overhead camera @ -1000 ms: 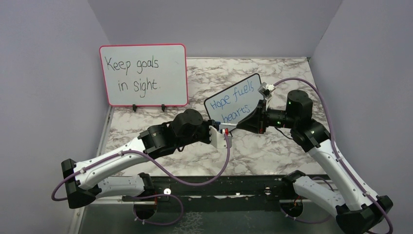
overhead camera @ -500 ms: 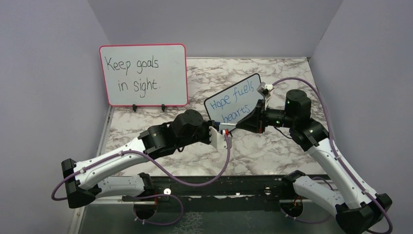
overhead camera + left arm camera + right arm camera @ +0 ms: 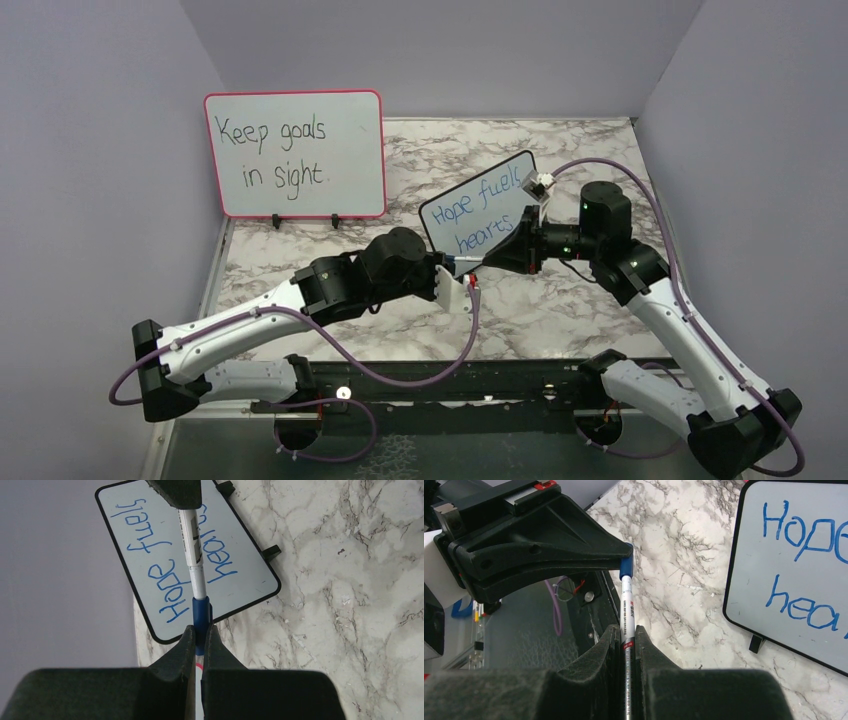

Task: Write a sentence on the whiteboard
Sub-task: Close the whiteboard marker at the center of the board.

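We found the whiteboard (image 3: 478, 205) standing on its two black feet on the marbled tabletop (image 3: 560, 310), right of centre and turned at an angle. The sentence (image 3: 476, 213), in blue, read "Hope fuels" over "hearts".

Both arms met just in front of the whiteboard's lower edge. The left end effector (image 3: 199, 632) was clamped on the blue cap (image 3: 201, 614) of a marker (image 3: 191, 540). The right end effector (image 3: 626, 632) was closed around the marker's white barrel from the opposite side. The marker lay in a line between the two.

Obstructions: in the left wrist view the marker and the right end effector crossed the whiteboard and covered part of "hearts". From above, the right end effector's black body overlapped the whiteboard's lower right corner. In the right wrist view the picture's edge cut the whiteboard off after "Hope" and "hea".

Surroundings: a larger pink-framed board (image 3: 294, 153) stood at the rear left against the wall, reading "Keep goals in sight." in black, well apart from the arms. Purple cables (image 3: 400, 370) looped along both arms.
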Action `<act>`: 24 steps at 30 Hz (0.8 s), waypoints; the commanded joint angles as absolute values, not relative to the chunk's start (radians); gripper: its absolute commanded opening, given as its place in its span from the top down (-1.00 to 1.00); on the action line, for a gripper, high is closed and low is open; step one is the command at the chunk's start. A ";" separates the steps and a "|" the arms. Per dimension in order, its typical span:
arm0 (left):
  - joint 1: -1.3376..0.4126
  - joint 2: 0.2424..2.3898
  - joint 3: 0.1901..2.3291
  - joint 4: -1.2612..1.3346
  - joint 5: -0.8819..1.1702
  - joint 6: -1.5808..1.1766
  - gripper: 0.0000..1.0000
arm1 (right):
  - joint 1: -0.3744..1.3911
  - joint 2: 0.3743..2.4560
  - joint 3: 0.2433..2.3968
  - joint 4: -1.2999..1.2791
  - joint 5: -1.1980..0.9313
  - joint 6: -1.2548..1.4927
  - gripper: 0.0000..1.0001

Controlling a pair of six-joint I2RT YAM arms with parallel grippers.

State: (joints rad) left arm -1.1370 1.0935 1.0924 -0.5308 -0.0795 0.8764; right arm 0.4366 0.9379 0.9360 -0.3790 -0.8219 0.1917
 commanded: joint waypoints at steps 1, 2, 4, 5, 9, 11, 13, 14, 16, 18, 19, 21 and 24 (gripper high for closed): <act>-1.165 1.101 1.164 -0.532 -0.035 0.867 1.00 | 0.430 0.959 0.955 -0.367 -0.832 0.193 0.99; -1.170 1.109 1.176 -0.533 -0.035 0.864 1.00 | 0.430 0.963 0.956 -0.363 -0.837 0.197 0.99; -1.182 1.127 1.203 -0.532 -0.030 0.853 1.00 | 0.430 0.971 0.958 -0.359 -0.835 0.197 0.99; -1.189 1.136 1.217 -0.532 -0.028 0.848 1.00 | 0.430 0.974 0.959 -0.358 -0.830 0.199 0.99; -1.211 1.174 1.258 -0.523 -0.034 0.848 1.00 | 0.430 0.978 0.946 -0.314 -0.847 0.229 0.99; -1.218 1.188 1.266 -0.507 -0.042 0.844 1.00 | 0.430 0.982 0.934 -0.288 -0.860 0.248 0.99; -1.220 1.192 1.267 -0.473 -0.049 0.823 1.00 | 0.430 0.978 0.918 -0.266 -0.862 0.267 0.99; -1.220 1.192 1.264 -0.458 -0.048 0.816 1.00 | 0.430 0.976 0.907 -0.251 -0.863 0.276 0.99; -1.220 1.182 1.244 -0.420 -0.043 0.798 1.00 | 0.430 0.969 0.880 -0.212 -0.881 0.301 0.99; -1.222 1.171 1.211 -0.384 -0.030 0.790 1.00 | 0.430 0.967 0.857 -0.175 -0.884 0.332 0.99; -1.222 1.167 1.201 -0.364 -0.020 0.783 1.00 | 0.431 0.972 0.849 -0.164 -0.882 0.344 0.99; -1.227 1.167 1.194 -0.336 -0.002 0.773 1.00 | 0.431 0.982 0.837 -0.142 -0.890 0.367 0.99; -1.245 1.182 1.206 -0.311 -0.002 0.779 1.00 | 0.430 0.983 0.830 -0.122 -0.884 0.382 0.99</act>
